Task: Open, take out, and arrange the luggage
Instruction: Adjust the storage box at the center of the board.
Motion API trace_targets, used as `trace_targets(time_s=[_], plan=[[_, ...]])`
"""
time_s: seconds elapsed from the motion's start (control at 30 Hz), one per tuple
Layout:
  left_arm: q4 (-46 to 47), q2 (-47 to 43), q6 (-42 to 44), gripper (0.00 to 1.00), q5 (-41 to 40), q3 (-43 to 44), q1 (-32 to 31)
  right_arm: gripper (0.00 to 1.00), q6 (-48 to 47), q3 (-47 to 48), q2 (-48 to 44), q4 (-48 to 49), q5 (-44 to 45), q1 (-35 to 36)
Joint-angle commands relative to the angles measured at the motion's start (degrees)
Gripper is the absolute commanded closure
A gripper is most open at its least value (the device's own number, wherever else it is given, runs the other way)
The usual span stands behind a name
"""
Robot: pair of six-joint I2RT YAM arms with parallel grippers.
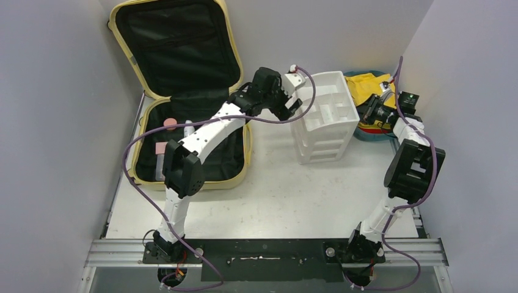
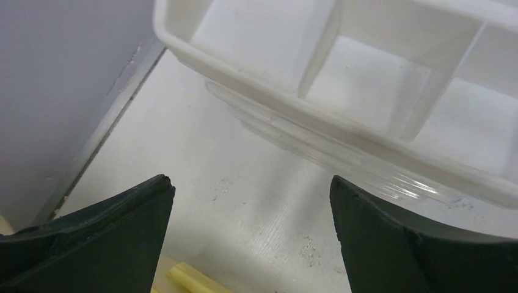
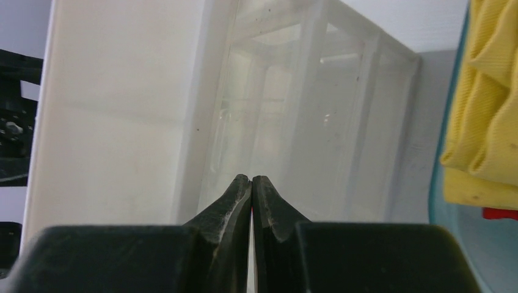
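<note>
Luggage pale yellow, lining black, pink items inside. Organizer white. Tray teal, cloth yellow. Bench white. Arms white and black, cables purple. Left hand and right hand black.

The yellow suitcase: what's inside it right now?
The luggage lies open with black lining. Near its left side sit a round pink item, a pink square item and a pale tube-like thing. The left arm covers the middle, so more may be hidden.
</note>
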Motion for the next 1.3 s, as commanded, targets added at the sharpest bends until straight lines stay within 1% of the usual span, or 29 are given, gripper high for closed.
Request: trace_targets(time_s=[0.0,0.2,0.4,0.83,0.93,1.0,1.07,1.2,1.23,1.27], plan=[[2.0,-7.29,-0.48,0.03,3.47,1.79,1.33,0.96,3.34,1.12,0.22,4.13,-4.89,1.74],[2.11,-4.56,-1.91,0.03,5.43,4.05,0.82,0.96,9.86,-2.6,-0.14,13.18,-9.31,2.24],[1.52,-1.01,-2.74,0.03,5.73,6.75,-0.46,0.96,9.43,-3.4,1.55,12.63,-10.09,2.57],[1.21,1.82,-2.73,0.03,5.53,8.79,-2.23,0.96,9.01,-1.64,4.74,12.62,-11.07,5.7],[1.12,2.17,-2.76,0.03,5.53,9.09,-2.62,0.96,8.0,-0.32,6.08,9.61,-11.67,6.5],[1.09,2.26,-2.75,0.03,5.45,9.14,-2.83,0.96,5.17,1.65,7.17,5.5,-11.9,7.23],[0.99,2.3,-2.72,0.03,5.41,9.04,-2.96,0.95,-0.36,4.8,8.51,-1.61,-11.82,8.23],[0.99,2.17,-2.74,0.03,5.14,8.86,-3.11,0.94,-15.41,13.83,12.49,-20.78,-12.1,9.88],[0.91,2.12,-2.68,0.03,5.14,8.8,-3.25,0.94,-17.55,15.16,13.02,-23.58,-11.92,9.8],[0.94,2.05,-2.63,0.03,5.04,8.76,-3.24,0.94,-17.93,15.49,12.95,-24.16,-11.86,9.45]])
